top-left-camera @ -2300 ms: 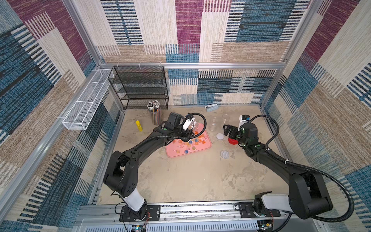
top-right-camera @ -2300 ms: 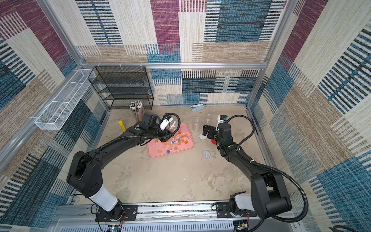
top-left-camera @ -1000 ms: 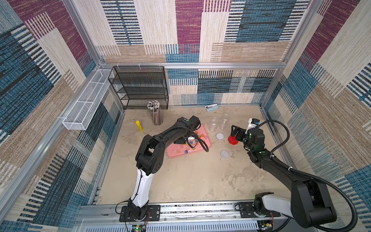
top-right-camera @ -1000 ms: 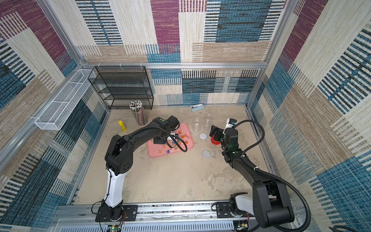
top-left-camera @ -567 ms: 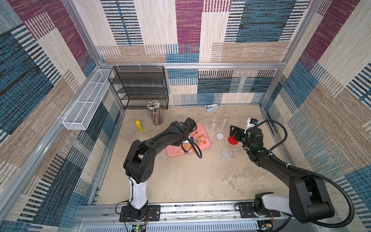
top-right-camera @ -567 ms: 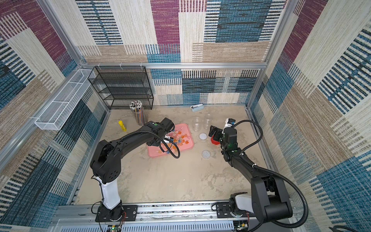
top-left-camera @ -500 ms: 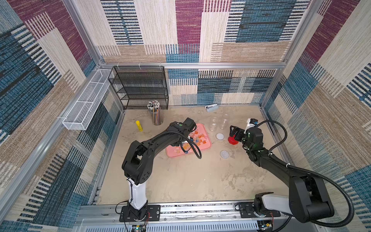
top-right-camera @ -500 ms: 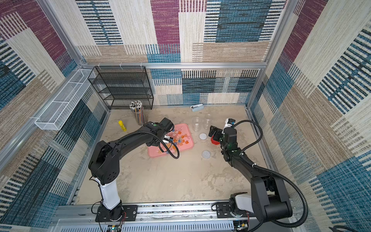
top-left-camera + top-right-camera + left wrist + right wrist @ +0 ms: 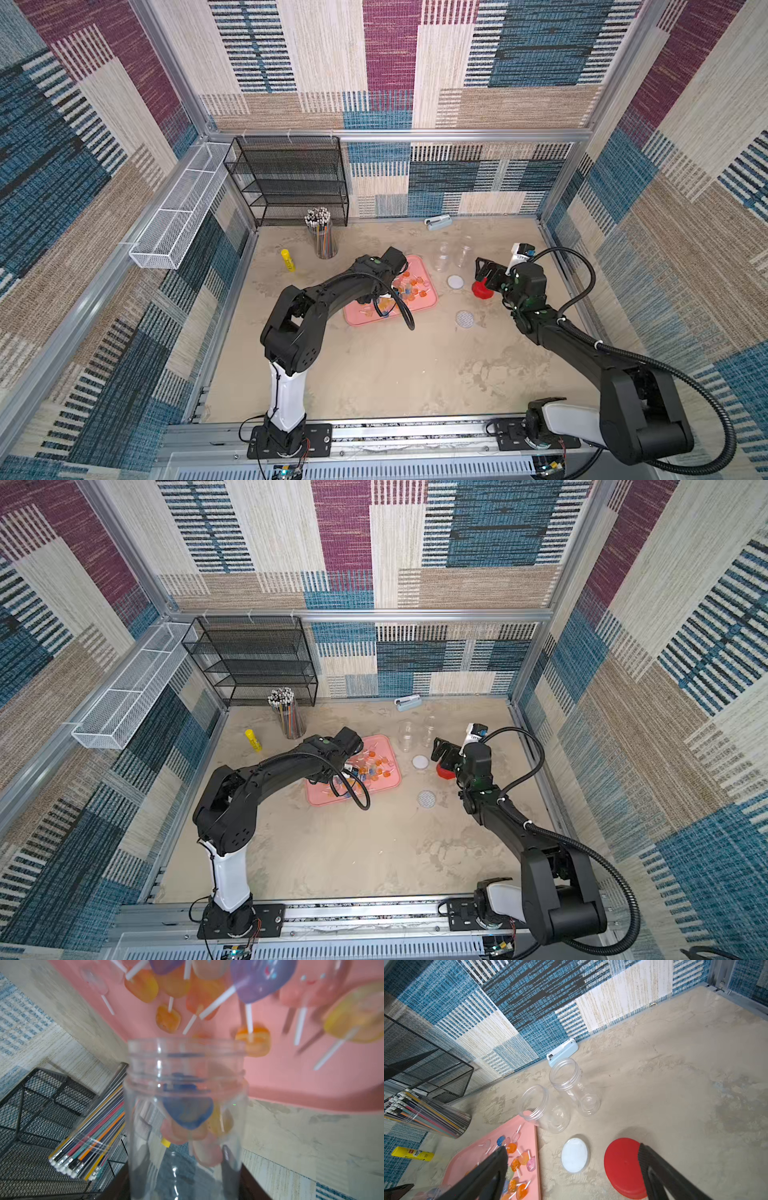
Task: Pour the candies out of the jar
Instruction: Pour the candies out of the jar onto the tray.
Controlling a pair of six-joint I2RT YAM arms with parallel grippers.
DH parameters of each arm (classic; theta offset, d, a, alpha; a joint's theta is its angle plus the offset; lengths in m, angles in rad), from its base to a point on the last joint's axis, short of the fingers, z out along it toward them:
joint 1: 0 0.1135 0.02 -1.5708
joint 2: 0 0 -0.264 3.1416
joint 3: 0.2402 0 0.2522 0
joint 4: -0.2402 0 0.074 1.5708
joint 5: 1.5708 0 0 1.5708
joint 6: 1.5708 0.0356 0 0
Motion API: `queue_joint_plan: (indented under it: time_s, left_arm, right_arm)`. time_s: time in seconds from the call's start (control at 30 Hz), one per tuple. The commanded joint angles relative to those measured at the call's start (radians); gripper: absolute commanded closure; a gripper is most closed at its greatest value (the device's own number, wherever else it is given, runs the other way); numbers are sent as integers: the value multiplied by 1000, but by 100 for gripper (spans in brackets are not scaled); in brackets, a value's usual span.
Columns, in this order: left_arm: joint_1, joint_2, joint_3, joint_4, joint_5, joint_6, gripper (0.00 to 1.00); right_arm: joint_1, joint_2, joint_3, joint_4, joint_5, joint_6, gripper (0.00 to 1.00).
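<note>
The left gripper [image 9: 185, 1186] grips the clear jar [image 9: 185, 1076], which has swung down and tipped toward the pink tray [image 9: 291, 1076], a few candies [image 9: 188, 1113] still lodged inside. Most now lie on the tray just beyond its mouth; pouring looks nearly done.

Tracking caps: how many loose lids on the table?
3: white lid beside the pink tray, red lid under the right gripper, greyish lid nearer the robot. None looks hidden.

The tray [image 9: 467, 1159] was pink, the jar [image 9: 187, 1084] clear, the candies [image 9: 511, 1148] orange, blue and yellow. There were a red lid [image 9: 623, 1165], a white lid [image 9: 574, 1155], yellow glue [image 9: 413, 1154], a black rack [image 9: 291, 178] and blue-maroon-beige striped walls [image 9: 386, 62].
</note>
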Motion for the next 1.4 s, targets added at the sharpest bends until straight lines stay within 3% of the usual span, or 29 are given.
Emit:
queue_joint_plan:
  time_s: [0.0, 0.1, 0.23, 0.33, 0.5, 1.0, 1.27, 1.37]
  left_arm:
    - [-3, -58, -39, 13, -67, 46, 100]
    - [21, -22, -40, 44, 7, 46, 100]
    - [27, 85, 46, 33, -81, 19, 100]
    - [26, 45, 52, 26, -12, 14, 100]
    - [6, -22, -4, 25, -90, 39, 100]
    - [-27, -32, 31, -53, -70, -20, 100]
    - [-17, -100, 3, 88, 93, -47, 100]
    - [5, -131, 53, 90, 268, -180, 100]
  right_arm:
    - [-1, 1, 8, 18, 0, 3, 0]
    - [0, 5, 22, 5, -9, -2, 0]
    - [0, -9, 17, 3, -11, 5, 0]
    - [0, -26, 3, 5, -7, 14, 0]
    - [0, -21, 3, 12, -13, 23, 0]
    - [0, -39, 12, -14, -18, 24, 0]
    - [-1, -46, 33, -31, -81, -3, 0]
    - [0, -62, 48, -40, -118, -22, 0]
